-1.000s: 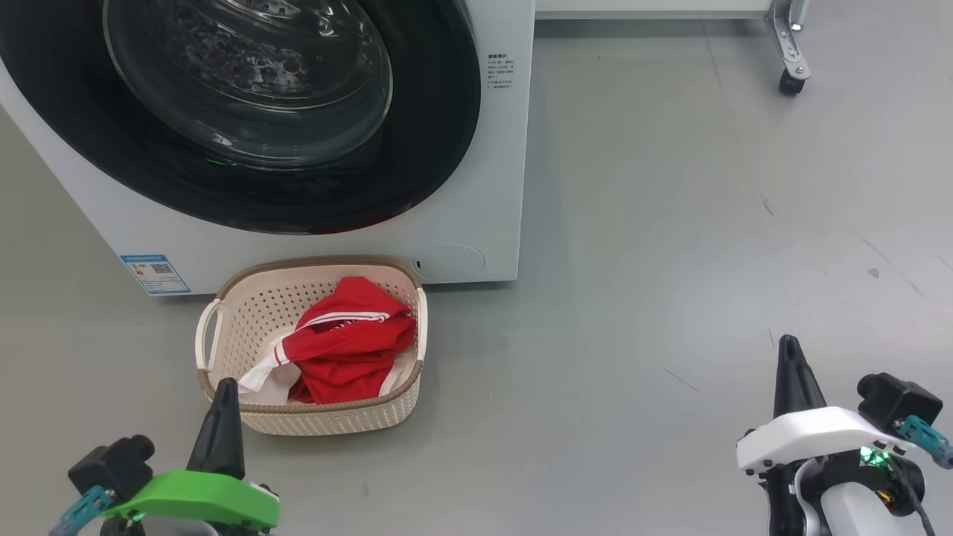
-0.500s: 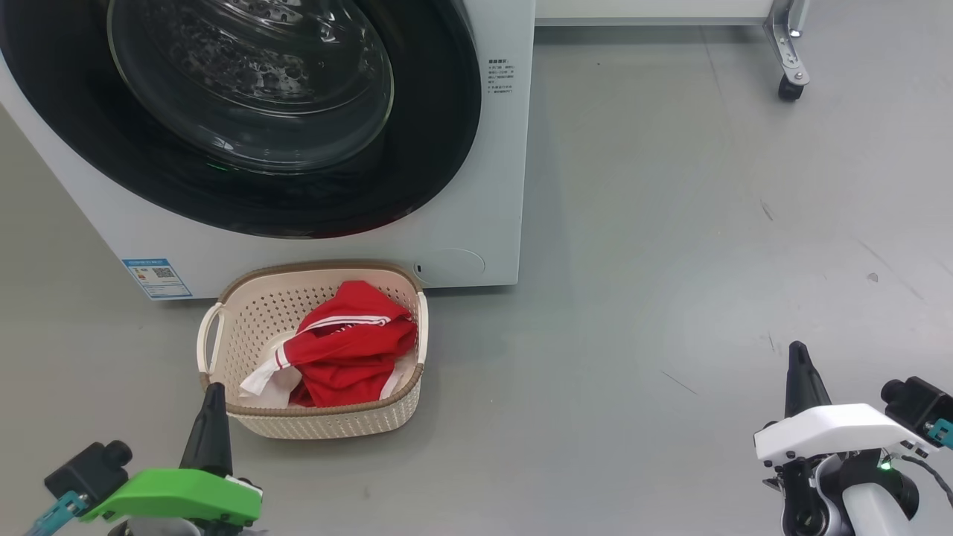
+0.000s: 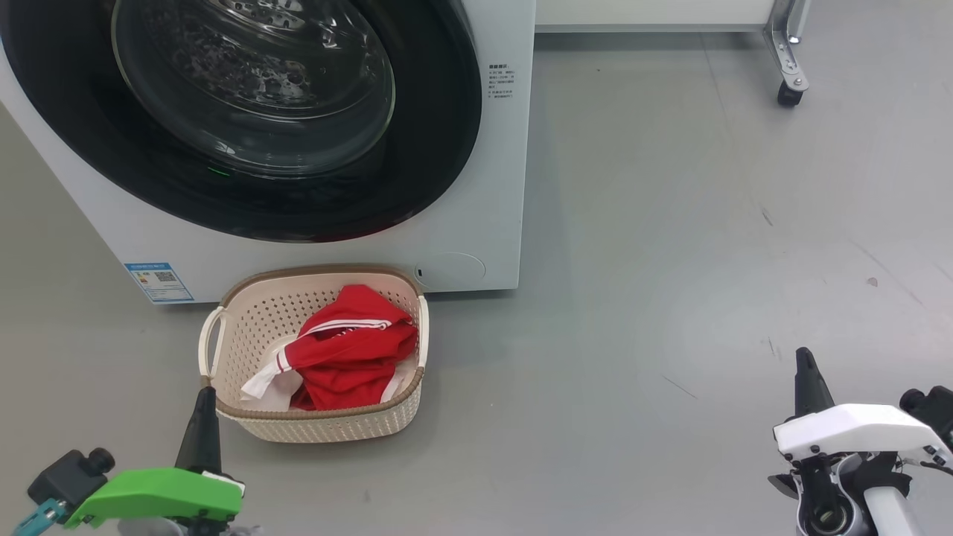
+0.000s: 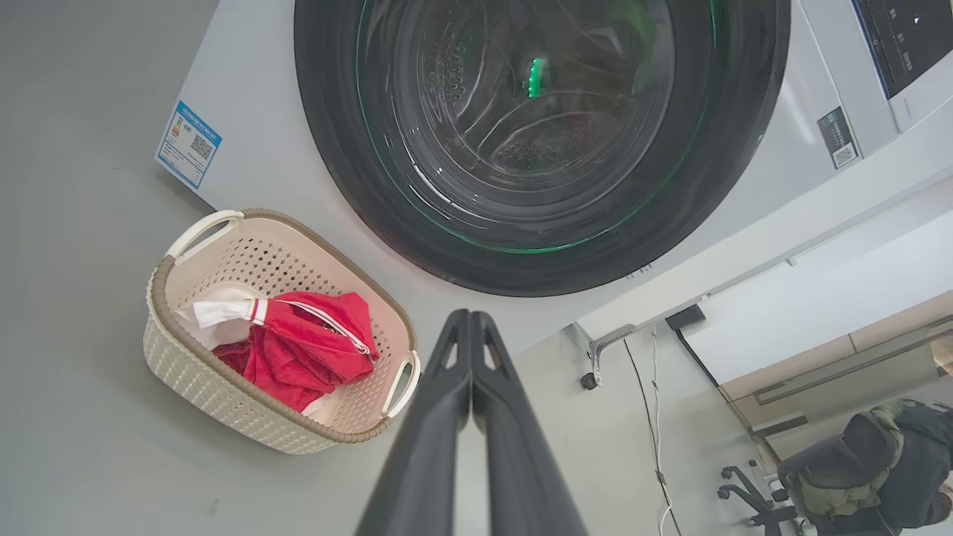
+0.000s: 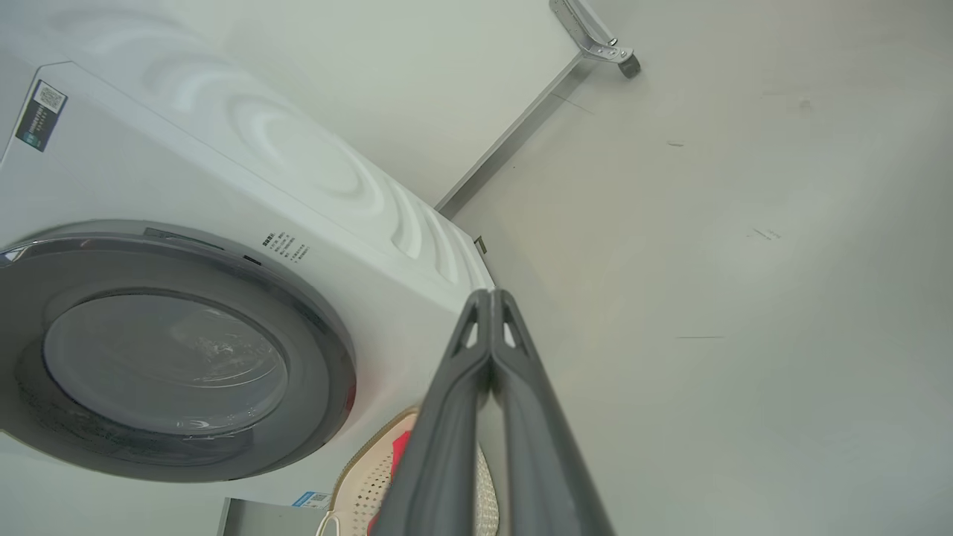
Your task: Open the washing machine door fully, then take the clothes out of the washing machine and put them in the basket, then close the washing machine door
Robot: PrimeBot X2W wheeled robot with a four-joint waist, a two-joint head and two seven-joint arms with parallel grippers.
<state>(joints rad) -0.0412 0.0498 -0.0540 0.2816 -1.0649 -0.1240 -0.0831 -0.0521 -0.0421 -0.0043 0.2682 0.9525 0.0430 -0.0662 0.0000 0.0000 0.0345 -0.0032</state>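
Observation:
The white washing machine (image 3: 476, 223) stands at the upper left, and its black-rimmed glass door (image 3: 253, 97) lies shut against its front. On the floor before it sits the cream basket (image 3: 327, 428) holding the red clothes (image 3: 350, 353) with white stripes and some white fabric. My left gripper (image 3: 205, 393) is shut and empty at the lower left, its tip just left of the basket's near corner. Far off at the lower right, my right gripper (image 3: 802, 354) is shut and empty too. The left wrist view shows the door (image 4: 536, 134), the basket (image 4: 208, 402) and the clothes (image 4: 305, 350).
Grey floor spreads to the right of the machine. A metal leg with a caster (image 3: 785, 93) stands at the far upper right. A blue label (image 3: 158, 281) marks the machine's lower left front. In the left wrist view a person (image 4: 871, 469) sits in a chair far off.
Both grippers have dropped lower in the head view and drawn outward, still shut. The whole picture has slid down slightly, so the camera moved. Basket and clothes are unchanged.

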